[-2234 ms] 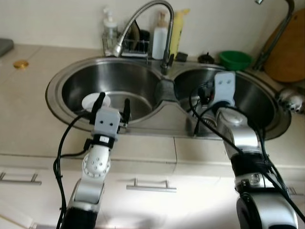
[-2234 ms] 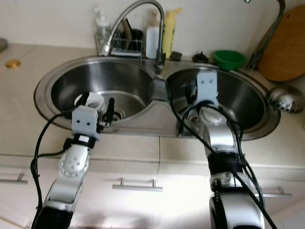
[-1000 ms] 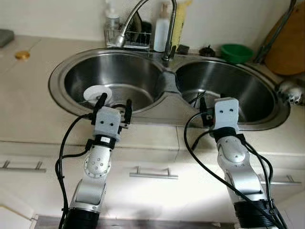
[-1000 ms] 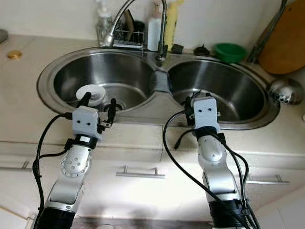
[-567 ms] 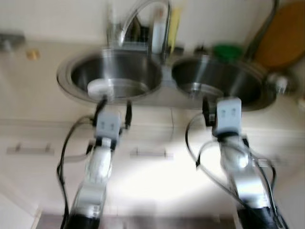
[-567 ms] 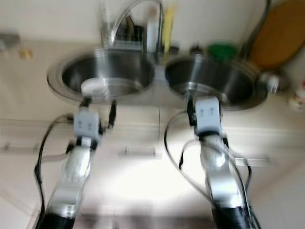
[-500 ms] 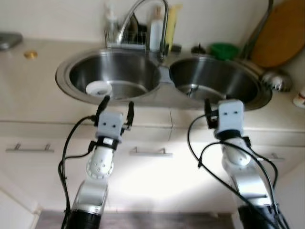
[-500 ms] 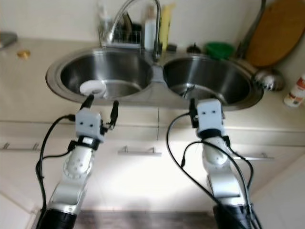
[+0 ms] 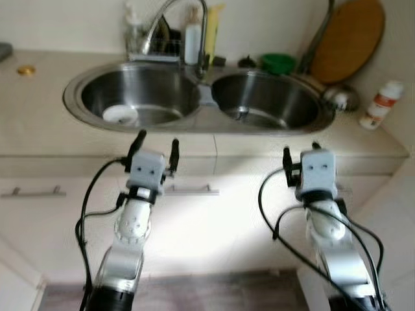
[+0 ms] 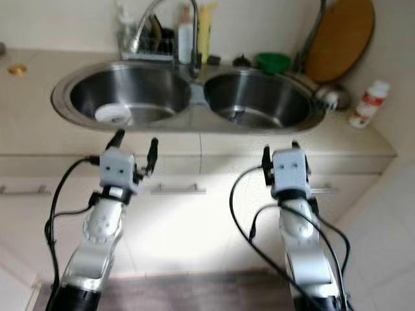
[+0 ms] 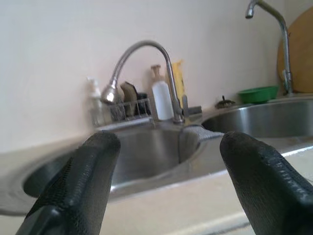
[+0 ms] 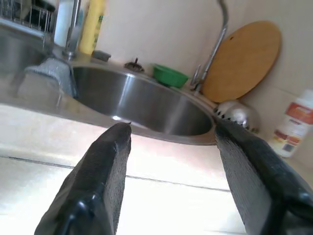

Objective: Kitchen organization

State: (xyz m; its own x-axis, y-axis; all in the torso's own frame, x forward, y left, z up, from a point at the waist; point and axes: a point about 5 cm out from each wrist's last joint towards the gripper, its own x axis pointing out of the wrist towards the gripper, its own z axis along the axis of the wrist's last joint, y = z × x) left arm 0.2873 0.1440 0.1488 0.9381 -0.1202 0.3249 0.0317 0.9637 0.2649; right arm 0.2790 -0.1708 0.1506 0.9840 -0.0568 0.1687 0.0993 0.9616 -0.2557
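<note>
Countertop, or table [image 9: 39, 123], runs the width of the head views with a steel double sink [image 9: 198, 97] set into it, pale cabinet fronts below and floor at the bottom edge. Compared with the pictures of a second or two ago the sink sits higher and smaller, and more cabinet and floor show, so the camera has pulled back from the table; that is the robot stepping away, not the things moving. The right arm, earlier reaching over the right basin, is now withdrawn and held in front of the cabinets, like the left.

A round wooden board [image 9: 347, 39] leans on the wall at the far right, with a metal strainer [image 9: 340, 98] before it and a green bowl [image 9: 277, 63] behind the right basin. A curved faucet [image 9: 170, 19] rises behind the divider beside soap bottles [image 9: 192, 44]. A white dish [image 9: 120, 115] lies in the left basin. A small white bottle [image 9: 382, 103] with a red label, newly in view, stands on the table's right end.

The left gripper [image 9: 154, 144] is spread wide and carries nothing; the right gripper [image 9: 300, 152] is likewise parted and empty. My guess is that one sink step is finished and the robot is repositioning.
</note>
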